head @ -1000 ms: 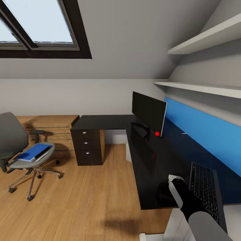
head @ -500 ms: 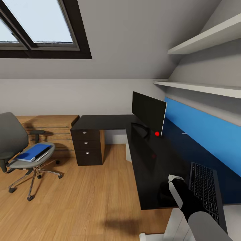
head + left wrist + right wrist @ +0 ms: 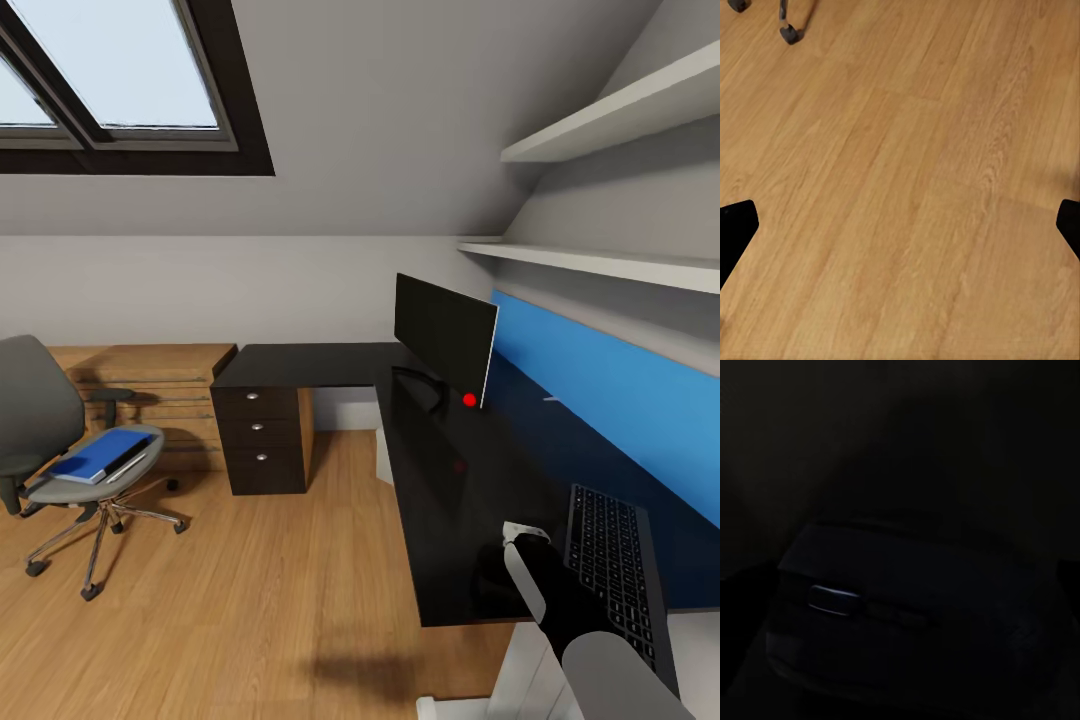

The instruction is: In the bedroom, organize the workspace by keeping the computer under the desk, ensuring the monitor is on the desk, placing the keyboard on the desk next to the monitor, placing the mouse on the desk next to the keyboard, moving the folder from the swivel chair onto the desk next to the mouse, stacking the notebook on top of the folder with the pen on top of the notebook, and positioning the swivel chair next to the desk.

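My right claw [image 3: 523,540] hasn't budged, pressed low on the desk [image 3: 450,480] over the mouse [image 3: 900,615] beside the keyboard [image 3: 610,570], jaws hidden, so placement looks unfinished.

A black monitor [image 3: 445,338] and keyboard [image 3: 612,566] sit on the glossy black counter [image 3: 455,480]; the blue folder [image 3: 98,455] lies on the grey swivel chair [image 3: 60,450].
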Robot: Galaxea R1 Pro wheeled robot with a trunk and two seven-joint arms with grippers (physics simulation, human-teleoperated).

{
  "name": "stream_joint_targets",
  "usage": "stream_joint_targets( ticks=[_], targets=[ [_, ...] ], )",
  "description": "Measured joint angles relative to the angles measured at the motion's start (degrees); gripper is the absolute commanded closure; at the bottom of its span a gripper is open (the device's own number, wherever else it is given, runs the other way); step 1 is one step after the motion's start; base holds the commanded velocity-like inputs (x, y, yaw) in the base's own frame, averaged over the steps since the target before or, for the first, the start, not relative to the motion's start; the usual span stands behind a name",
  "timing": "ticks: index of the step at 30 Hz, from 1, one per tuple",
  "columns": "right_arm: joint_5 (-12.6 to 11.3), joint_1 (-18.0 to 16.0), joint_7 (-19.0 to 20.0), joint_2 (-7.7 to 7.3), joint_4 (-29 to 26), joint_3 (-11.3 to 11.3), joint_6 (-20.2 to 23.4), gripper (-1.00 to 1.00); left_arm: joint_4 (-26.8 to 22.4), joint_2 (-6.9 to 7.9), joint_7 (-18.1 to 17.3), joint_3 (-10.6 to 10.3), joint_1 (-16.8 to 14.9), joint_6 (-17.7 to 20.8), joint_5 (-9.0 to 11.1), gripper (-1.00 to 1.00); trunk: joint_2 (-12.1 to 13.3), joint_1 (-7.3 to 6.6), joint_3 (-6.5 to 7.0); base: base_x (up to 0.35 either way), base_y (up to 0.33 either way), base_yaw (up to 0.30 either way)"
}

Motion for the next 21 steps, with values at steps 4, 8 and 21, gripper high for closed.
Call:
stream_joint_targets(
  ticks=[4, 8, 21],
  targets=[
    [-1.15, 0.03, 0.0, -0.01, -0.3, 0.03, -0.31, 1.0, 0.32, 0.01, -0.11, 0.03, -0.01, 0.09, -0.01, -1.0, 0.8, -0.43, 0.34, 0.0, 0.0, 0.0],
    [-1.13, 0.03, 0.04, -0.04, -0.36, 0.04, -0.33, 1.0, 0.35, 0.01, -0.11, 0.03, -0.01, 0.09, 0.02, -1.0, 2.4, -1.3, 1.06, 0.0, 0.0, 0.0],
    [-1.03, 0.31, -0.43, 1.74, -11.35, 0.36, -0.06, 1.0, 2.03, 0.07, -0.25, -0.1, 0.0, 0.78, 0.02, -1.0, 7.62, -4.16, 3.4, 0.0, 0.0, 0.0]
  ],
)
